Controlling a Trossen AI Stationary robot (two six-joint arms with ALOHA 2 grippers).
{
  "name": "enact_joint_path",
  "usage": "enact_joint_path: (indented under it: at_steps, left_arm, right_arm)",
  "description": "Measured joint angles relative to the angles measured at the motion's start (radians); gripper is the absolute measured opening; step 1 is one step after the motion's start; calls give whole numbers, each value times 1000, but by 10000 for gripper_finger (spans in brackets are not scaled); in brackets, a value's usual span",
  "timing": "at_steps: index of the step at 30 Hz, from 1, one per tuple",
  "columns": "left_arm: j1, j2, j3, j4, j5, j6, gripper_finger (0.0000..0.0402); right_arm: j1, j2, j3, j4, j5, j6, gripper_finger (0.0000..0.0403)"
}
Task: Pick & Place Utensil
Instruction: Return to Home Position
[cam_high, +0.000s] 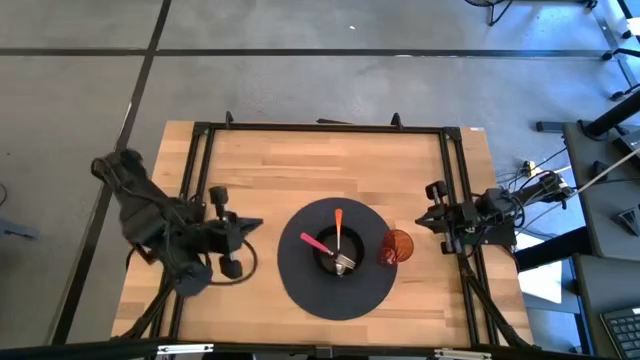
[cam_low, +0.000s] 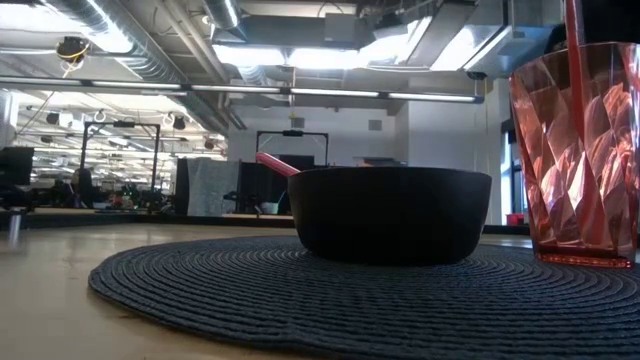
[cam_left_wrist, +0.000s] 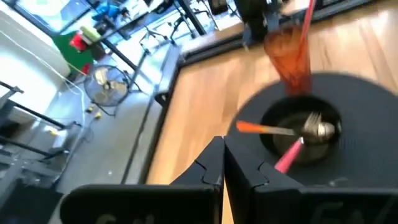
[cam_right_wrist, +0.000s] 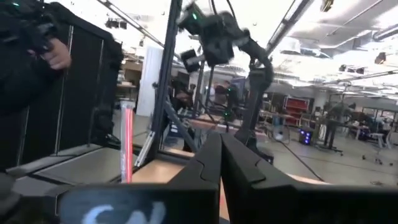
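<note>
A black bowl (cam_high: 322, 258) sits in the middle of a round dark mat (cam_high: 300, 288), with an orange spoon (cam_high: 338, 225) and a pink fork (cam_high: 313, 241) leaning out over its rim. A faceted orange cup (cam_high: 397, 247) stands on the mat just beside the bowl, a red straw (cam_low: 574, 25) upright in it. The left arm (cam_high: 170, 230) and right arm (cam_high: 480, 225) sit at opposite edges of the table (cam_high: 260, 170), jaws together and empty.

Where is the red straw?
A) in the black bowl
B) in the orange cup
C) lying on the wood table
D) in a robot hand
B: the red straw stands in the orange cup, beside the black bowl on the mat.
</note>
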Motion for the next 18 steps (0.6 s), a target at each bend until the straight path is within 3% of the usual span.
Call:
enact_joint_path:
  at_steps: [3,6,11,14,16,18]
  left_arm:
    - [35,-178,-320,189,14,-8,1]
    - [157,-383,-646,485,72,80,1]
    - [356,-661,-1140,1117,401,306,1]
    - [462,-781,-1381,1509,667,432,1]
    - [533,-827,-1489,1656,802,448,1]
    - [599,-871,-1551,1700,832,422,1]
  right_arm:
    - [-8,0,0,-11,36,-4,2]
    - [-25,0,0,-12,54,10,2]
    - [-44,0,0,-15,-1,6,1]
    - [-56,0,0,-16,0,-6,1]
    - [-66,0,0,-17,-13,4,1]
    - [-78,0,18,-53,-45,31,1]
